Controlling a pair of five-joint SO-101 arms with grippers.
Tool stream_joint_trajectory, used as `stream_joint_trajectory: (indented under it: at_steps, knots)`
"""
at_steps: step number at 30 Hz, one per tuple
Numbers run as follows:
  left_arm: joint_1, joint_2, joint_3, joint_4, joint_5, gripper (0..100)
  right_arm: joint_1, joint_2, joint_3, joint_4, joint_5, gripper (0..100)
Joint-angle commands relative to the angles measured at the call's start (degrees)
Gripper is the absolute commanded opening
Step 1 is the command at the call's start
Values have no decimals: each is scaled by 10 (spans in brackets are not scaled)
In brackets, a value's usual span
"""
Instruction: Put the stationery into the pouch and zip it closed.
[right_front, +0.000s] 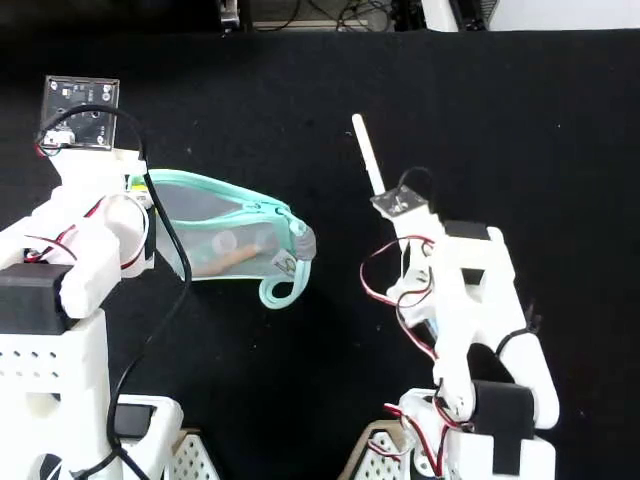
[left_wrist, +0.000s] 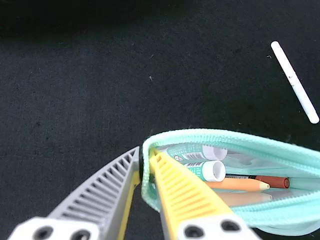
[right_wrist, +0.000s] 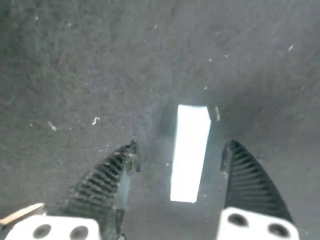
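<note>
Left wrist view shows a pencil (left_wrist: 240, 184) inside the open pouch (left_wrist: 225, 135)

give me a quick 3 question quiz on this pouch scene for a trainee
1. Fill in: a short white block lies on the table between the open jaws of the ___ pincer.
2. True or false: the pouch is zipped closed.
3. What does the left pincer grip? A the white pen; B the pouch's rim; C nothing.

Key: 1 right pincer; 2 false, it gapes open with a pencil inside; 3 B.
</note>
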Motion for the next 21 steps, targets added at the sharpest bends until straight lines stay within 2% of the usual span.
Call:
stream_joint_trajectory:
  at_steps: [1,7,13,15,17,18,19,21]
  knots:
    - [-8,10,54,5,-1,30,27,1,0,-25,35,270]
    - [-8,10,54,5,0,30,80,27,4,-37,103,270]
    - [-8,10,54,5,0,30,89,95,0,-63,130,259]
    - [-8,10,54,5,0,30,90,113,0,-87,133,184]
    - [-8,10,54,5,0,30,90,121,-8,-92,130,38]
    - [-8,10,54,5,0,30,91,121,-14,-92,129,5]
    - [-8,10,54,5,0,30,94,121,-17,-93,129,33]
    - [-8,10,54,5,0,30,103,120,-28,-96,129,9]
